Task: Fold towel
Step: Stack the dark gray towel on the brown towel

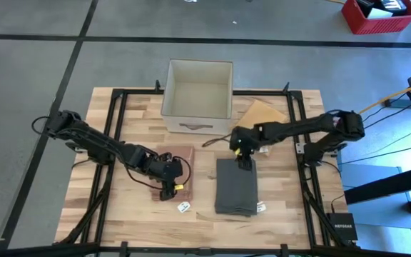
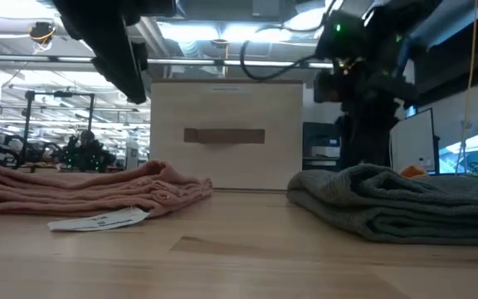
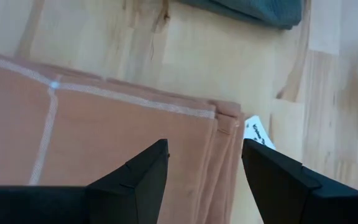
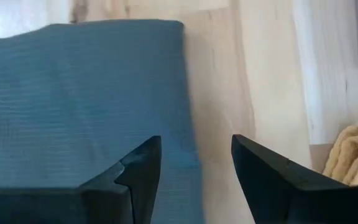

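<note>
On the wooden tabletop (image 1: 277,214) lie 2 folded towels: a pink towel (image 1: 171,165) toward 7 o'clock from the centre and a grey towel (image 1: 235,187) toward 5 o'clock, well apart with bare wood between them. The left tool (image 1: 168,187) hangs over the near edge of the pink towel, its 2 fingers (image 3: 143,180) parted with nothing between them; the left wrist view shows the towel's stacked edges and pale stitched seam under them, and a white tag (image 3: 258,132) poking out just beside the fold. The right tool (image 1: 243,158) sits over the far end of the grey towel, fingers (image 4: 138,174) likewise spread and empty, with the towel's edge and bare wood showing in the gap. At 12 o'clock stands an open beige fabric box (image 1: 198,93) with a handle on its front, near both towels. A tan sheet (image 1: 265,112) lies at 1 o'clock beside the box, and a yellow cloth (image 4: 352,152) shows at the edge of the right wrist view. Another small white tag (image 1: 261,207) rests by the grey towel's near corner. Beyond the tabletop, a red crate (image 1: 379,14) sits on the floor at 2 o'clock.
</note>
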Controlling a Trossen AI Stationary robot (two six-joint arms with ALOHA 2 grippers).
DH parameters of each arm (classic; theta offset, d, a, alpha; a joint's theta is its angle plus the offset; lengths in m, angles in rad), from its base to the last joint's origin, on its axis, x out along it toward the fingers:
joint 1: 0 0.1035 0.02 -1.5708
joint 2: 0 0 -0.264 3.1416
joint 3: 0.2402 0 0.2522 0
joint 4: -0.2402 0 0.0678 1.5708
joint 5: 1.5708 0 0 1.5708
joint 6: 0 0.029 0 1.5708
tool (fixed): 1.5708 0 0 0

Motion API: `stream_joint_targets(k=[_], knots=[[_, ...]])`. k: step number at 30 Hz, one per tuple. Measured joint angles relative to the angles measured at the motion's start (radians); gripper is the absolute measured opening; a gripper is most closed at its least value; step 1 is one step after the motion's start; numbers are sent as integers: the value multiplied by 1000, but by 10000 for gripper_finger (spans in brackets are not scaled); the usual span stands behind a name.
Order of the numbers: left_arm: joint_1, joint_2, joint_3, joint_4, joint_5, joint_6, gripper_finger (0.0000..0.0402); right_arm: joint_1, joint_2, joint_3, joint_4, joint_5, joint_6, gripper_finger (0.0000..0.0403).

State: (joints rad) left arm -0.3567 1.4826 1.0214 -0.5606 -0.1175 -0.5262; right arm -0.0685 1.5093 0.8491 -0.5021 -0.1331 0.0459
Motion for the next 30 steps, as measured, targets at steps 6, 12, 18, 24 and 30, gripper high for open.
stream_joint_targets(k=[6,12,18,24,30], knots=[[-10,-5,0,-7,-1,-35,196,-88,46,-68,89,-116,-37,200],[-26,-5,0,-5,-10,-91,196,-98,122,-76,104,-238,-82,200],[-56,-4,0,-5,-41,-121,196,-99,177,-72,102,-280,-105,200],[-69,-4,0,-5,-51,-129,196,-99,195,-72,118,-310,-107,151],[-81,-4,0,-15,-76,-139,196,-97,202,-76,125,-337,-104,32]])
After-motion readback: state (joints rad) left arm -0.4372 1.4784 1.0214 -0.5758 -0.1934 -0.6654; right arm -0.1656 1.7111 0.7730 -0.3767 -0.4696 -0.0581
